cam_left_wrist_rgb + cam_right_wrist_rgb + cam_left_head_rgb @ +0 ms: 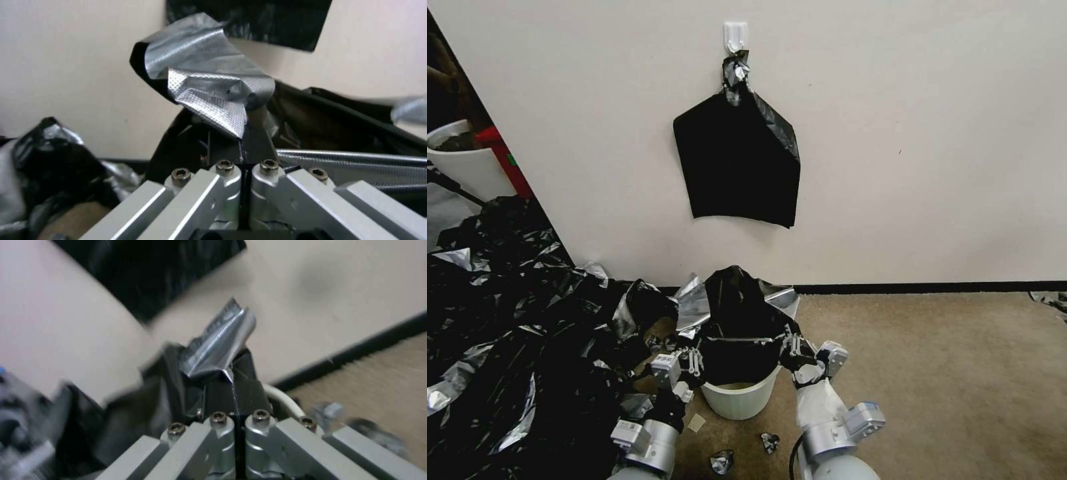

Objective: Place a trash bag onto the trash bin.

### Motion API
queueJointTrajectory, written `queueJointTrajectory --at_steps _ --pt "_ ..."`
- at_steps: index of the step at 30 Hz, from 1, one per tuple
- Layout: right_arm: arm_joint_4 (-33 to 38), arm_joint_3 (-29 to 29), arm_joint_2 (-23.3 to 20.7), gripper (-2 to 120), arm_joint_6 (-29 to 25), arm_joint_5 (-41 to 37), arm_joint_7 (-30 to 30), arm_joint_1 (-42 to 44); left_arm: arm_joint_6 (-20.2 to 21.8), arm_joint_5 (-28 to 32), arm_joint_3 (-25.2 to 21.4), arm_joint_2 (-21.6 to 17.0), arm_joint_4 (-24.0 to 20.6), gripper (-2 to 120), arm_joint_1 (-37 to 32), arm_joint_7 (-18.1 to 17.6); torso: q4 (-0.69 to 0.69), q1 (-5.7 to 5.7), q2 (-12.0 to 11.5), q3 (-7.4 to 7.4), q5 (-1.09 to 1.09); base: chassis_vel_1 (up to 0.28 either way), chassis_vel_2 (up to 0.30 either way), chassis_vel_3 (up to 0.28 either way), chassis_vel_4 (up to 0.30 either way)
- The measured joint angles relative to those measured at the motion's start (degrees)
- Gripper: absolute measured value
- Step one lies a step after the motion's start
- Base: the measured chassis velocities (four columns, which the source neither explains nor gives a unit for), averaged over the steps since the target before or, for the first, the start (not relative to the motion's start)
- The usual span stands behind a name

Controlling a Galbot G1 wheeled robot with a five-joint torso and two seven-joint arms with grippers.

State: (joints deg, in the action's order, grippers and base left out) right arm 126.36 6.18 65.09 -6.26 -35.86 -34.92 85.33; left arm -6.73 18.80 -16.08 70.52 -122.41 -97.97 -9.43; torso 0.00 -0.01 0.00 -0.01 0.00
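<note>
The trash bag [740,320] hangs black and glossy, stretched open between my two grippers, right above the trash bin [739,401]. The bin is a cream-white bucket standing on the carpet by the wall. The bag's lower part reaches down into the bin's mouth. My left gripper [695,363] is shut on the bag's left edge, and a silvery flap [209,90] sticks up past that gripper [242,150]. My right gripper [790,347] is shut on the right edge. A glinting fold of the bag [220,343] rises from this gripper [232,380], with the bin's white rim [281,399] beside it.
A wide heap of black bags [507,320] covers the floor on the left. A flat black sheaf [737,160] hangs from a white hook [735,35] on the wall behind. A white pot [460,160] stands far left. Small scraps [769,441] lie near the bin. There is open carpet to the right.
</note>
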Motion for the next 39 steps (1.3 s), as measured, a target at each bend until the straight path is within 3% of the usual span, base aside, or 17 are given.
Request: queueJointTrajectory --at_steps 6,7,10,11,14,16,19,28,39 --pt "3.37 -0.45 -3.88 0 9.19 -1.09 -2.45 -0.95 10.53 -0.91 -2.0 -2.64 -4.1 0 1.08 -1.11 0.0 0.0 0.0 0.0 0.0 0.0 0.0 0.0 0.0" --pt "3.37 -0.45 -3.88 0 9.19 -1.09 -2.45 -0.95 10.53 -0.91 -2.0 -2.64 -4.1 0 1.08 -1.11 0.0 0.0 0.0 0.0 0.0 0.0 0.0 0.0 0.0" --pt "4.31 -0.78 -5.57 0 13.61 -2.73 -4.63 -2.66 19.32 -0.38 -3.23 -5.0 -6.36 0 2.27 -1.14 0.0 0.0 0.0 0.0 0.0 0.0 0.0 0.0 0.0" --pt "4.31 -0.78 -5.57 0 13.61 -2.73 -4.63 -2.66 19.32 -0.38 -3.23 -5.0 -6.36 0 2.27 -1.14 0.0 0.0 0.0 0.0 0.0 0.0 0.0 0.0 0.0" --pt "5.46 0.18 -8.1 0 17.22 -4.93 -7.48 -4.38 28.99 3.81 -2.01 -9.3 -9.6 0 2.69 -5.87 0.0 0.0 0.0 0.01 0.0 0.0 0.0 0.0 0.0" --pt "5.75 0.5 -8.63 0 17.54 -5.29 -7.8 -4.54 29.79 4.75 -1.58 -10.07 -10.0 0 2.68 -6.93 0.0 0.0 0.0 0.01 -0.01 0.0 0.0 0.0 0.0" --pt "6.96 2.98 -11.31 0 18.44 -6.78 -9.32 -5.6 31.82 11.83 0.87 -15.21 -12.09 0 2.3 -12.54 0.0 0.0 0.0 0.01 -0.01 0.0 0.0 0.0 0.0" --pt "6.87 8.92 -13.4 0 18.18 -4.97 -13.01 -5.86 30.79 16.3 2.89 -20.32 -14.26 0 0.85 -17.43 0.0 0.0 0.0 0.01 -0.01 0.0 0.0 0.0 0.0" --pt "1.34 12.86 -13.85 0 18.37 -1.12 -13.39 -6.66 31.87 16.23 5.11 -20.06 -10.16 0 1.0 -19.56 0.0 0.0 0.0 0.01 -0.01 0.0 0.0 0.0 0.0"
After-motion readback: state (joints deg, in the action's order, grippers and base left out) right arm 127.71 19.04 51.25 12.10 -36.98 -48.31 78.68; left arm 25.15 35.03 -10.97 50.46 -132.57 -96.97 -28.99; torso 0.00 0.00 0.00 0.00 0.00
